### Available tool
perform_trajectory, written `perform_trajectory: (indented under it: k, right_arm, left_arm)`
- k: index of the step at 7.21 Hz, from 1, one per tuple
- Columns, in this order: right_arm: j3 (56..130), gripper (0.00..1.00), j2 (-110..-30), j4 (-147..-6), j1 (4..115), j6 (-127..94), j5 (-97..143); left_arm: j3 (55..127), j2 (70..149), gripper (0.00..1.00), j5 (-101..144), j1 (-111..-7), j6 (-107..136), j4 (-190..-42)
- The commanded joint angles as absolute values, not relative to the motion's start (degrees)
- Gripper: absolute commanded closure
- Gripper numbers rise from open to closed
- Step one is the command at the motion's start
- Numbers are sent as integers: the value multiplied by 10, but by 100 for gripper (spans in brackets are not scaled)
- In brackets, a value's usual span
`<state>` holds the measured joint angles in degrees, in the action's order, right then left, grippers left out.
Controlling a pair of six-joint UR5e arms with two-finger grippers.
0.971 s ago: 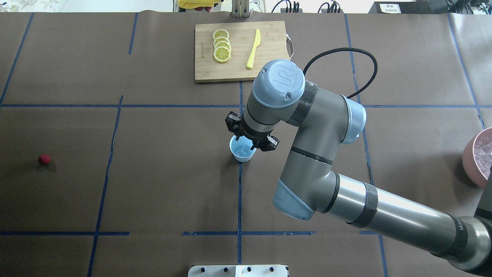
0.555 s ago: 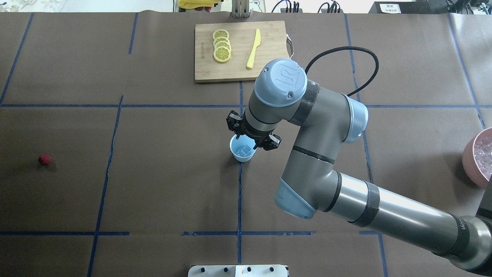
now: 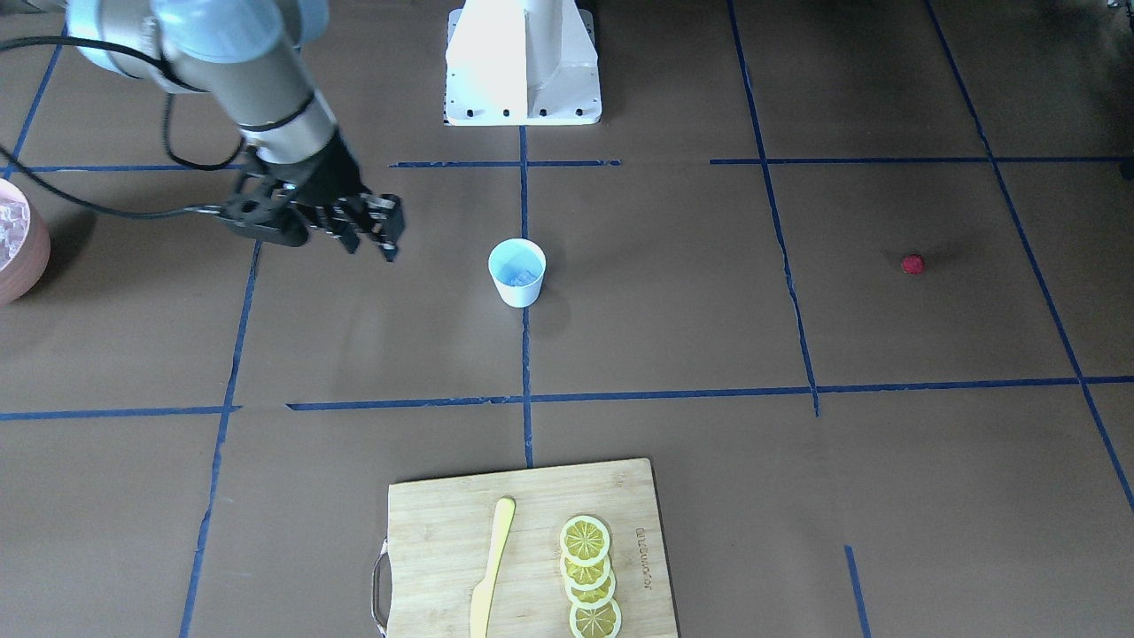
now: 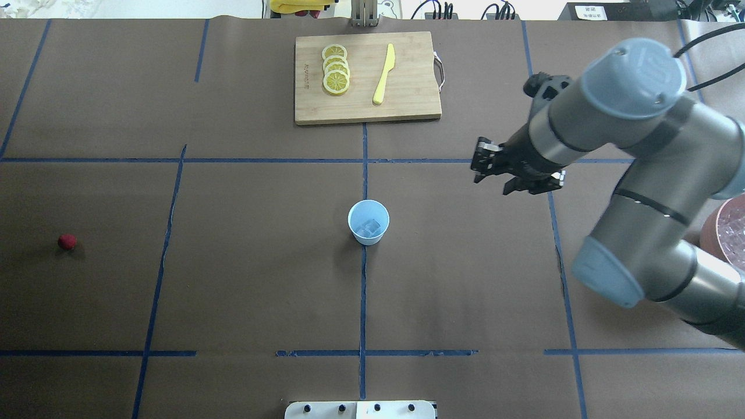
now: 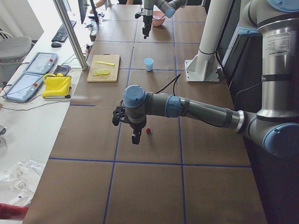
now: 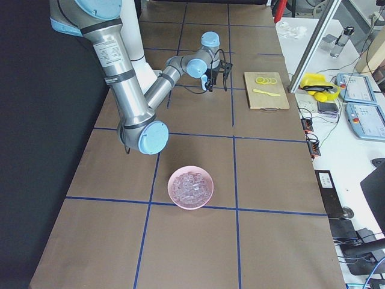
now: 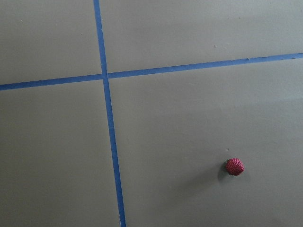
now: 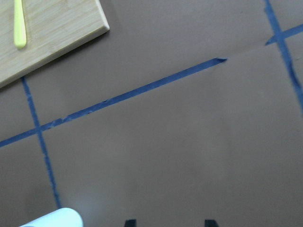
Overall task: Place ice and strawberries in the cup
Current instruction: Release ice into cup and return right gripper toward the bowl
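The small white cup [image 4: 368, 222], pale blue inside, stands at the table's middle with a cube of ice [image 4: 369, 226] in it. More ice fills the pink bowl [image 6: 190, 186]. My right gripper [image 4: 486, 171] hangs open and empty to the right of the cup, well clear of it; its two fingertips [image 8: 129, 222] show apart in the right wrist view. The red strawberry [image 4: 67, 241] lies alone at the far left and shows small in the left wrist view [image 7: 235, 166]. My left gripper [image 5: 136, 137] hovers well away from the strawberry [image 5: 148, 131]; I cannot tell its state.
A wooden cutting board [image 4: 407, 99] at the back middle carries lemon slices [image 4: 336, 73] and a yellow knife [image 4: 383, 74]. The pink bowl [image 4: 730, 235] sits at the right edge, partly behind the right arm. Blue tape lines cross the brown table cover.
My right gripper has left its place over the cup and swung right and toward the back. The cup is now uncovered, with ice showing inside. The strawberry has not moved.
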<state>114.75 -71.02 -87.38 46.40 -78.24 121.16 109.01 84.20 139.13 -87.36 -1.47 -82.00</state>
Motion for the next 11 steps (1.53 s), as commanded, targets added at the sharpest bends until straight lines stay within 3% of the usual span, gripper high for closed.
perform_trajectory:
  k: [1, 2, 5, 7, 8, 10, 11]
  right_arm:
    - [1179, 36, -856, -873, 607, -545, 1309]
    - [1175, 0, -908, -872, 656, -406, 1308]
    - [1158, 0, -1010, -873, 729, -120, 1308]
    - [1113, 0, -1018, -868, 732, -26, 1307]
    - [1093, 0, -1029, -845, 733, -20, 1305]
    - [1008, 0, -1053, -660, 732, -48, 1310]
    - [1006, 0, -1050, -648, 732, -72, 1310]
  left_arm:
    - [1090, 842, 0, 1391, -874, -14, -820]
    - [1091, 842, 0, 1391, -874, -14, -820]
    - [1093, 842, 0, 1391, -874, -14, -820]
    - [1094, 842, 0, 1391, -874, -13, -820]
    - [1095, 842, 0, 1391, -874, -13, -820]
    - [1095, 842, 0, 1391, -874, -13, -820]
    - [1096, 842, 0, 1391, -874, -13, -820]
